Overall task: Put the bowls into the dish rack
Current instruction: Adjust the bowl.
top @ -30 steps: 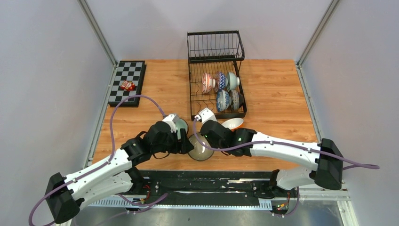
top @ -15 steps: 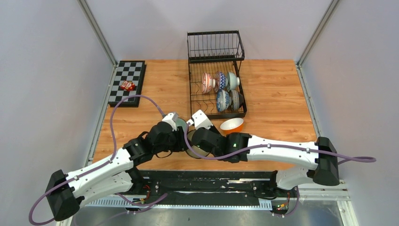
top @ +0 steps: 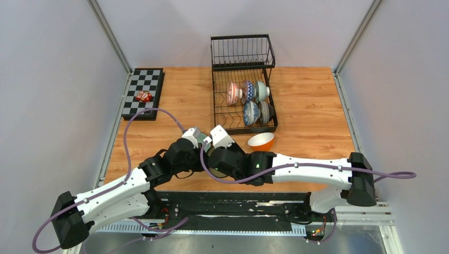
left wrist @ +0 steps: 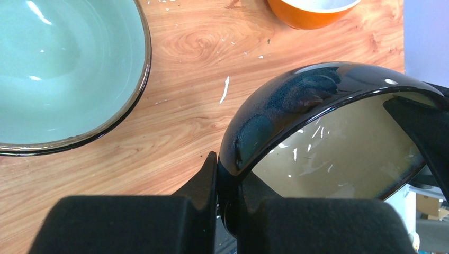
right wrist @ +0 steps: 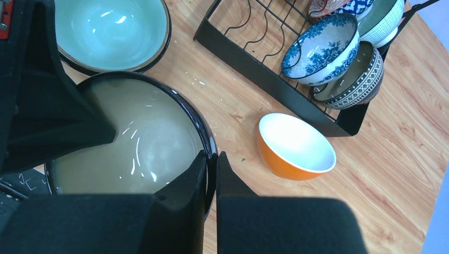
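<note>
Obs.: the cream dark-rimmed bowl is held by both arms at once, near the front of the desk and left of centre. The left fingers are closed to a narrow pinch over its dark rim, one inside and one outside. The right fingers are pinched the same way at another point on that rim. The bowl is tilted and appears lifted clear of the wood, though the top view hides it beneath the wrists. The double hold is judged to be a hand-over from the right arm to the left, which has only just closed on the rim; the dish rack stands far of centre and slightly right. Five bowls are already stood on edge in the rack's right half; the left slots are bare. The pale green bowl sits upright just beside the held one. The orange bowl sits upright close to the rack's near right corner. Both are yet to be loaded.
</note>
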### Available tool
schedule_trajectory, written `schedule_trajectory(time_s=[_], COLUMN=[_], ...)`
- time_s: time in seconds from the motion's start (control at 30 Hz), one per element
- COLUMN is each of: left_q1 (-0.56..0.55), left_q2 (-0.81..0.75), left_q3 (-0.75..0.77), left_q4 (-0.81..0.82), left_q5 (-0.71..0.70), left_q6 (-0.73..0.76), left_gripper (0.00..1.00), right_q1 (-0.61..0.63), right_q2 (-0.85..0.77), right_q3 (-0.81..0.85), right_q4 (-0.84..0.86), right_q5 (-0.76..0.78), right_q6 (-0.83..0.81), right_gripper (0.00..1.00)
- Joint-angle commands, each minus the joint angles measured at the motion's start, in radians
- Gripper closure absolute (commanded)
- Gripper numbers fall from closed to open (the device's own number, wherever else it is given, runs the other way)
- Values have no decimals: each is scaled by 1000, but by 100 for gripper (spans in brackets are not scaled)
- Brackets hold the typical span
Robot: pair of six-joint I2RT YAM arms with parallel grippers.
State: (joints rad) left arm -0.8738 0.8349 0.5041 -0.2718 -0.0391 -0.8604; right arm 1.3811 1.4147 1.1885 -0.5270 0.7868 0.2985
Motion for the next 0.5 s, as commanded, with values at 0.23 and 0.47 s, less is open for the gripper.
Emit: schedule_trajectory(time_s=[0.23,0.47], left_q1=[2,50], left_q2=[-55,-47], left_q3=[3,0], left_q4=[107,185], left_q5=[42,149], left_q6=[84,109], left_gripper=[100,100], right_q1=[-6,-59], right_q2=[-163,-366], right_q3=[-41,-201], right_q4=[47,191], right_q5=[-86,-229], right_q6=[34,80], right_gripper=[71,40])
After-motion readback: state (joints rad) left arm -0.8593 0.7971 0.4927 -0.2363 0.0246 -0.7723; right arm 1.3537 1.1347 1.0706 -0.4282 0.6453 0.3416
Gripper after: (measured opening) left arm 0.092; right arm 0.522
